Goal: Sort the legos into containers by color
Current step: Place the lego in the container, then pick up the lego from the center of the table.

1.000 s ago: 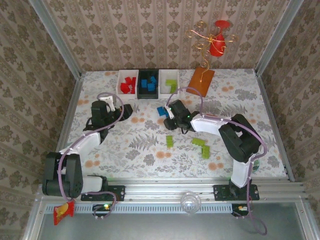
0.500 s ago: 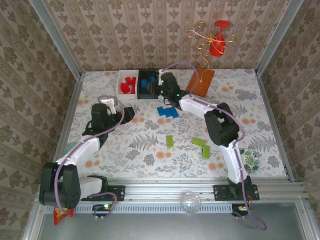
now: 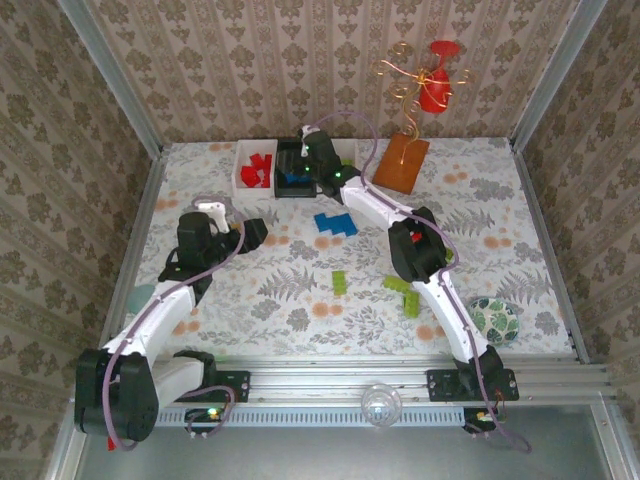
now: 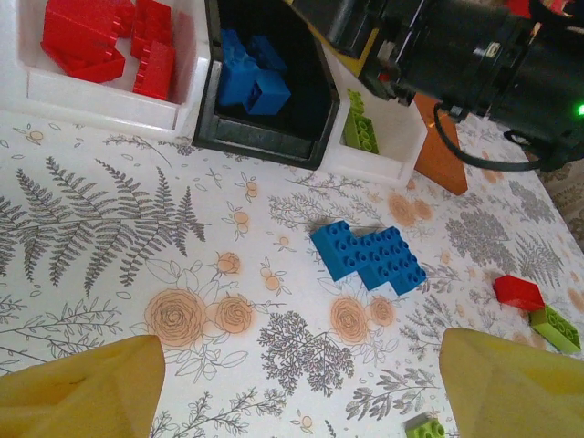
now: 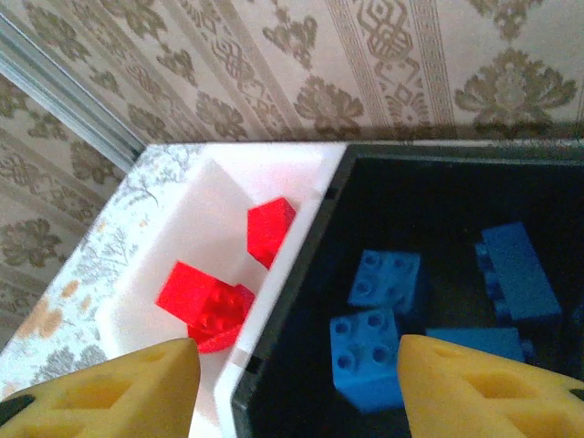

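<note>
blue legos [image 5: 383, 342] lie in the black bin [image 5: 301, 274]. red legos [image 5: 214, 306] sit in the white bin [image 5: 219, 196] to its left, and two lime green ones [image 4: 361, 132] in the other white bin [image 4: 374, 166] to its right. the three bins stand touching in a row at the far edge of the bench [image 3: 250, 290].

out on the bench, three blue bricks [image 3: 335, 223] lie touching each other, near the bins. closer to the arms lie loose green bricks [image 3: 339, 283], and a red brick [image 4: 518, 292] rests just beside one of them.

the right pincer [image 5: 292, 383] hangs over the black bin, its yellow fingers [image 5: 100, 392] wide apart with nothing between them. the left pincer [image 4: 292, 383] is low above the bench, apart from the bins, also wide and empty, facing the three blue bricks.

an orange board [image 3: 402, 163] lies just to the right of the bins.
</note>
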You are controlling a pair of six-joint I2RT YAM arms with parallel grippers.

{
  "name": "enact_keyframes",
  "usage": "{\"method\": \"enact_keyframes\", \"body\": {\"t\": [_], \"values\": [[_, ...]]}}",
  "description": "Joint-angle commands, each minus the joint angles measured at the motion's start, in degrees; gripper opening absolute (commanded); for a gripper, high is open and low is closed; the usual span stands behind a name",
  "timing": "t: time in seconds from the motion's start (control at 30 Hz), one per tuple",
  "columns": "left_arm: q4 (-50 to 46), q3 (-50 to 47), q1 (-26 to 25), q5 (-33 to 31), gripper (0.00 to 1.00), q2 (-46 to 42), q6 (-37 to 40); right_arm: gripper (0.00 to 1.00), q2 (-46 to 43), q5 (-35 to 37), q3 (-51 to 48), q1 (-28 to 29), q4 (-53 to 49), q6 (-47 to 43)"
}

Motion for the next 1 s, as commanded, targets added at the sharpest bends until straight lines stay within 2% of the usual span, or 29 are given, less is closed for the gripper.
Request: {"method": "enact_keyframes", "body": {"t": [0.0, 0.1, 0.23, 0.37, 0.53, 0.77, 0.97], "values": [[-0.7, -0.7, -0.3, 0.0, 0.8, -0.6, 1.6, 0.63, -3.1, -0.3, 0.2, -0.2, -3.8, -2.0], [-0.1, -1.0, -0.3, 0.2, 0.81, -0.3, 1.4, 0.64, -10.3, -1.1, -10.1, -0.2, -0.2, -3.0], [2.0, -1.5, -0.6, 1.8, 0.83, 0.2, 0.9, 0.66, -23.8, -1.0, -30.4, -0.2, 6.0, -4.8], [4.2, -1.2, -2.0, 3.3, 0.83, 1.5, 0.3, 0.69, -35.6, 1.1, -47.4, -0.2, 5.3, -7.3], [5.0, -0.8, -4.2, 3.8, 0.83, 3.2, 1.3, 0.71, -44.7, 7.4, -63.0, 0.3, 1.8, -9.1], [4.4, 2.1, -8.5, 4.0, 0.83, 7.6, 3.9, 0.73, -45.1, 11.5, -70.5, 0.9, 0.7, -9.6], [4.3, 3.1, -10.6, 2.6, 0.83, 10.3, 4.0, 0.72, -39.4, 12.9, -67.5, 1.2, 0.2, -11.0]]}}
